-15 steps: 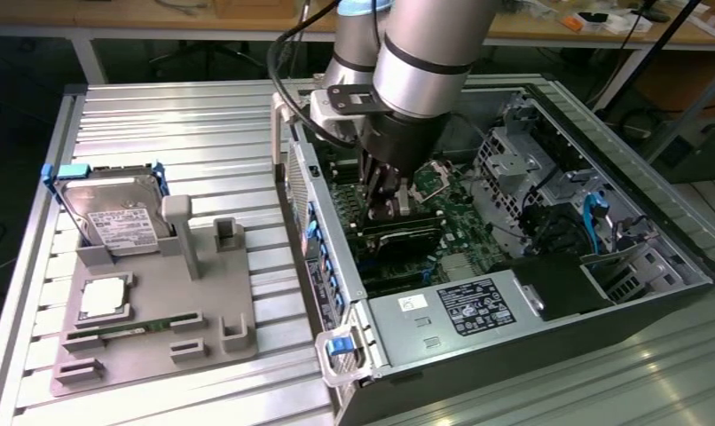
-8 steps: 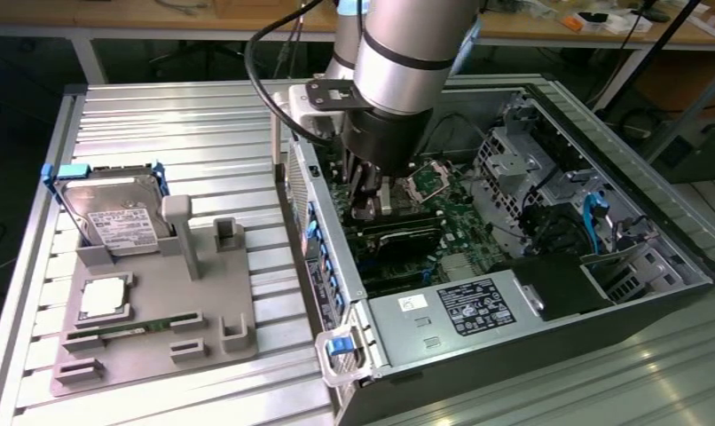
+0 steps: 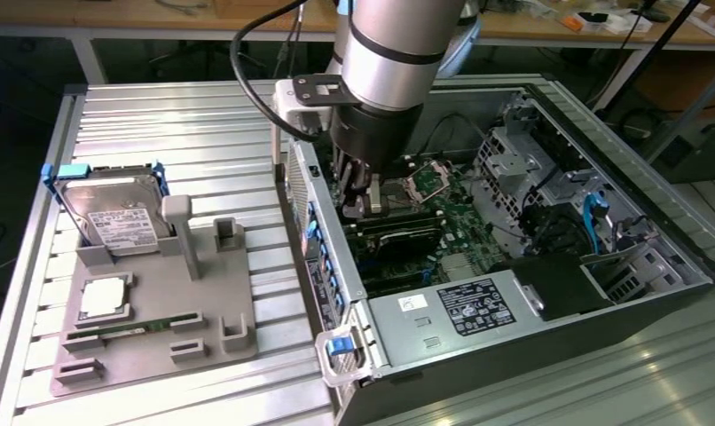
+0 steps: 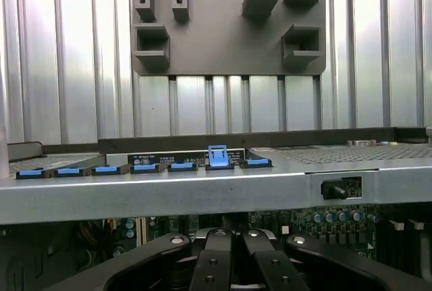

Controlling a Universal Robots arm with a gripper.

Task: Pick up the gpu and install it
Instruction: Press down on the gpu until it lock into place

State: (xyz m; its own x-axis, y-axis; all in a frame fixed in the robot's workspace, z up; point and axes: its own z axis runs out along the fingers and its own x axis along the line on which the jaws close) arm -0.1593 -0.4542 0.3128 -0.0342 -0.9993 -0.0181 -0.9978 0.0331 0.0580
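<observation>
Starting at the exterior view's left, we see the grey fixture tray (image 3: 156,351) on the ribbed metal table (image 3: 156,124), carrying the silver hard drive (image 3: 119,222) upright in its blue frame, a slim green memory stick (image 3: 133,328) lying low near the front, and an empty upright holder (image 3: 177,232) just beside the drive. Moving right, the open computer case (image 3: 499,293) lies on its side, and our arm (image 3: 388,62) reaches down into it just past the case's near wall. Our gripper (image 3: 360,191) is low inside the case with its fingers (image 4: 219,254) pressed fully together; we see nothing clamped between them. Directly beneath and just right of the fingertips, the gpu (image 3: 396,238) sits across the motherboard (image 3: 452,222), its black shroud facing up, apparently in or at its slot, so we judge the closed fingers are bearing on the card rather than holding it. The wrist view looks over the case's wall (image 4: 216,193) with its row of blue slot clips (image 4: 217,157). The risk we see is uneven pressure: pushing near one end could leave the card tilted and half-seated, or flex the board. The card's bracket could also catch on the wall near the clips, and the fingers could slip off the shroud onto neighbouring parts.
</observation>
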